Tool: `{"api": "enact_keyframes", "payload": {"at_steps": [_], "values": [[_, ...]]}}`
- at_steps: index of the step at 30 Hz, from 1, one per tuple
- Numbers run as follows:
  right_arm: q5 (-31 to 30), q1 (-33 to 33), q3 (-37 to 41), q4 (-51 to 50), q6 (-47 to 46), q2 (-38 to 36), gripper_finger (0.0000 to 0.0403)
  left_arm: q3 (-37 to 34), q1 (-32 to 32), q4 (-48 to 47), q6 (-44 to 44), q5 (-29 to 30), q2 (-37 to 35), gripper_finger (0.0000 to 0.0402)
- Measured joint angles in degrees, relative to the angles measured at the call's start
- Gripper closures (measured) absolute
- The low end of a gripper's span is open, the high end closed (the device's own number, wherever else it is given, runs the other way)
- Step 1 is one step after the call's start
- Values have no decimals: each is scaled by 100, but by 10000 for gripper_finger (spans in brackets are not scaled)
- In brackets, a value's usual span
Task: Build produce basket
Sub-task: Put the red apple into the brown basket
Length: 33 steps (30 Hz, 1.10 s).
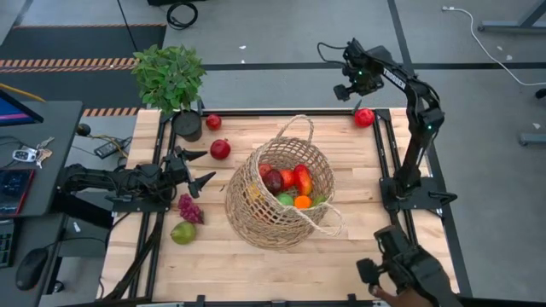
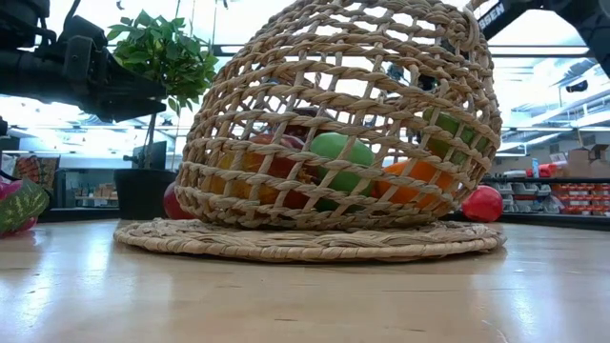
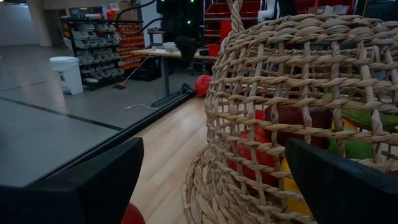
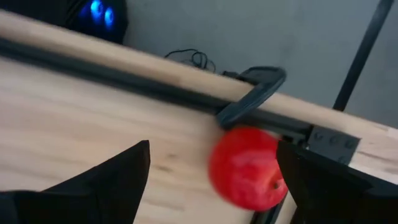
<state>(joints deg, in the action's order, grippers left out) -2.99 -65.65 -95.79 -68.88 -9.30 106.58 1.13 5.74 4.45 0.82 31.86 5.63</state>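
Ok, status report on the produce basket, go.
Right gripper open over red fruit at far corner. Left gripper open beside basket. Basket part loaded. Nothing in the way.

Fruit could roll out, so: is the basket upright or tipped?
Upright. The basket stands on its base, its mouth facing up, with produce inside.

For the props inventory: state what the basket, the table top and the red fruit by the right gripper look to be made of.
The basket: tan woven wicker or seagrass, matte, with twisted strands and open gaps.
The table top: pale wood planks, smooth with a slight sheen; grain lines and plank seams show.
The red fruit between the right gripper's open fingers: probably plastic or foam, uniformly red and smooth, though blur leaves this uncertain.
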Motion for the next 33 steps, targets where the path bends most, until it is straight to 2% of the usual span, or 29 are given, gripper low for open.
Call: {"api": "enact_keyframes", "payload": {"at_steps": [9,15,18,21,27,33], "values": [[-60,-371,0,362,-283,75,25,0,0,-2,0,0,0,4],[-111,-353,202,412,-371,75,24,0,1,-1,0,-2,0,4],[-197,-222,273,214,-49,190,25,0,2,-2,0,-2,0,4],[-473,12,280,-143,371,392,27,-2,2,-2,0,-2,-1,4],[-1646,443,280,-618,802,777,27,-2,2,-2,0,-2,0,4],[-1876,510,280,-826,939,876,27,-1,2,-1,1,0,-1,4]]}}
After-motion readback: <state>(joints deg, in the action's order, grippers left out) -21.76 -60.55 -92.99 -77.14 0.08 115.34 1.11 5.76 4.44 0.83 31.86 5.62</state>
